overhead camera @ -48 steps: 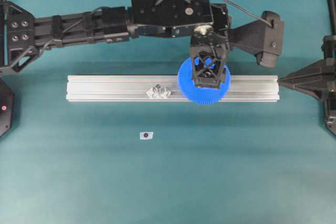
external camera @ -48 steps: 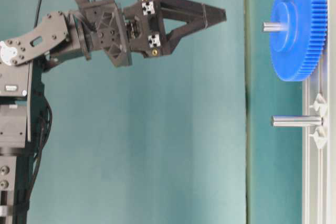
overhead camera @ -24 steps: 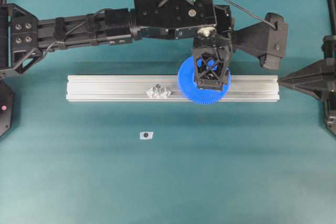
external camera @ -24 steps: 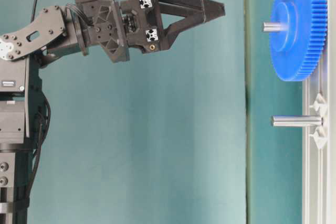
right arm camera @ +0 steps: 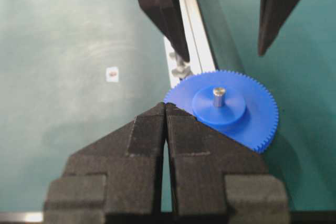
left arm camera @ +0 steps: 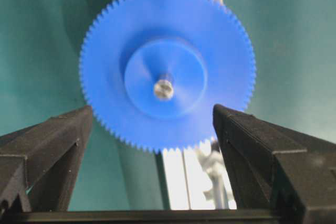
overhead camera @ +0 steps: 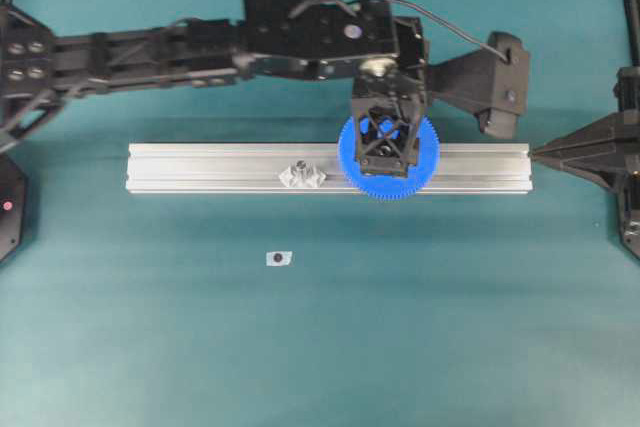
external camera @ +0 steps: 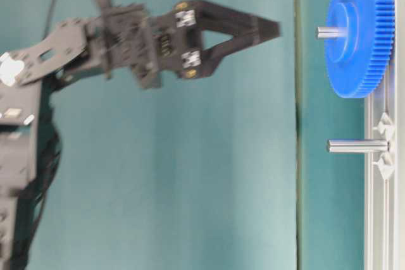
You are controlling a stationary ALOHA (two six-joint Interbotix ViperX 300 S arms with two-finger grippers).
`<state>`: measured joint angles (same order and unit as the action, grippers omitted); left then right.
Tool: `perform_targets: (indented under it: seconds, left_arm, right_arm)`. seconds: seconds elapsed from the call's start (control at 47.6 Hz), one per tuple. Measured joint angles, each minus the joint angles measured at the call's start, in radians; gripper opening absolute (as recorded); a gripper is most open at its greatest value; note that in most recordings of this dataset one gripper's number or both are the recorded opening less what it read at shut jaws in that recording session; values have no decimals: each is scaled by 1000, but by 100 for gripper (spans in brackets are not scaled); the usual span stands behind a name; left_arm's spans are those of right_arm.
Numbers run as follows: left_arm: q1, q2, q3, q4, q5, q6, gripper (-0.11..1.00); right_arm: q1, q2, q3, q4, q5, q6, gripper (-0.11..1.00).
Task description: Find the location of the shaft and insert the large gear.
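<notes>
The large gear, a bright blue toothed disc, lies flat on the silver rail. The shaft, a pale grey peg, pokes up through its raised hub. In the table-level view the gear sits down against the rail with the shaft's tip showing. My left gripper hangs open above the gear, apart from it. In the left wrist view its fingers straddle the gear with nothing between them. My right gripper is shut and empty, its tip well to the right of the gear.
A second peg with clear pieces at its base stands on the rail left of the gear. A small white patch with a dark dot lies on the teal table in front of the rail. The right arm rests at the rail's right end.
The left arm has shifted slightly left in the overhead view and is blurred with motion at table level. Its gripper stays open. The gear and right gripper have not moved.
</notes>
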<state>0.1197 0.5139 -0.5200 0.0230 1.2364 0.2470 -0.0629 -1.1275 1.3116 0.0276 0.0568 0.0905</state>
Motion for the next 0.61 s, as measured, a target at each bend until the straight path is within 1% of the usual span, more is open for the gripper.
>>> perform_targets:
  seconds: [0.378, 0.546, 0.609]
  left_arm:
    - [2, -167, 222, 0, -133, -58, 88]
    - [0, -267, 341, 0, -241, -97, 88]
    - [-3, -302, 377, 0, -270, -98, 88]
  right_arm:
    - [-2, -3, 0, 2, 0, 0, 0]
    - [-2, -3, 0, 0, 0, 0, 0]
    - [0, -3, 0, 0, 0, 0, 0]
